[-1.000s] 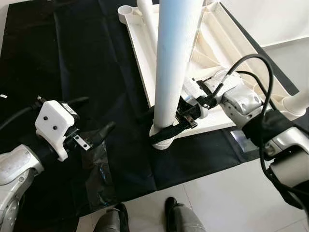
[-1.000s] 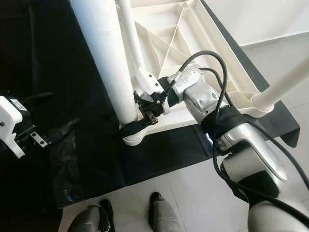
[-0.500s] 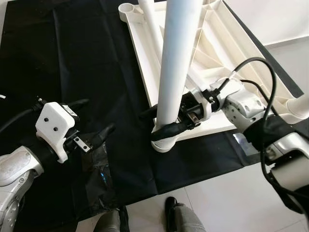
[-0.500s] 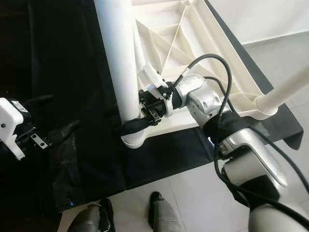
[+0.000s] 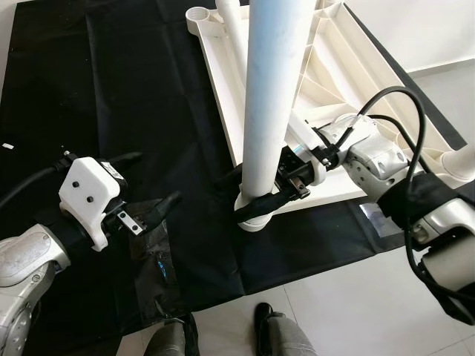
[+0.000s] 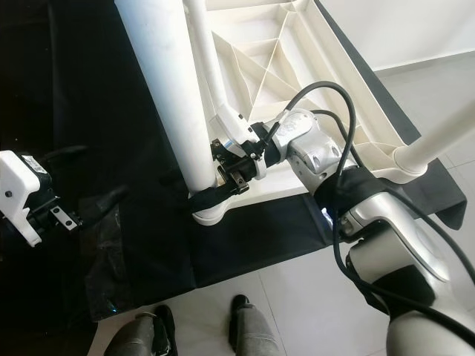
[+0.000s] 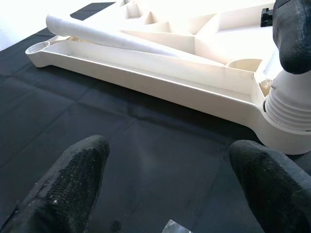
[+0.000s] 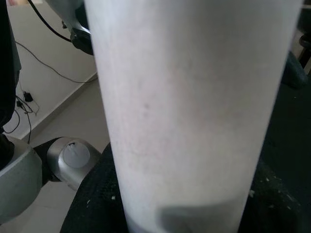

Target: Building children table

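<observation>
At the near left corner of the upturned white tabletop [image 5: 326, 67], left eye view: an upright white leg [image 5: 271, 111] stands with its foot in the corner socket [image 5: 254, 219]. Its long axis rises steeply toward the camera. The right hand [image 5: 256, 194] reaches in from the right and clasps the leg low down, one black finger [image 5: 261, 202] wrapped across its near side just above the socket. The left hand [image 5: 152, 185] hovers well to the left over the black cloth [image 5: 141, 89], fingers spread and holding nothing. The right arm is therefore the nearer one, and any seating or turning of the leg probably falls to it.

Right eye view: the same grip appears from the other side. A second fitted leg [image 6: 438, 137] rises at the tabletop's near right corner, and a loose leg [image 6: 211, 63] lies across the ribbed underside.

Left wrist view: two parted black fingertips [image 7: 73, 174] frame the cloth. Beyond them the leg's ribbed end [image 7: 290, 109] shows, a detail the head views hide.

Right wrist view: the leg's pale shaft [image 8: 189, 107] sits close between the dark fingers.
</observation>
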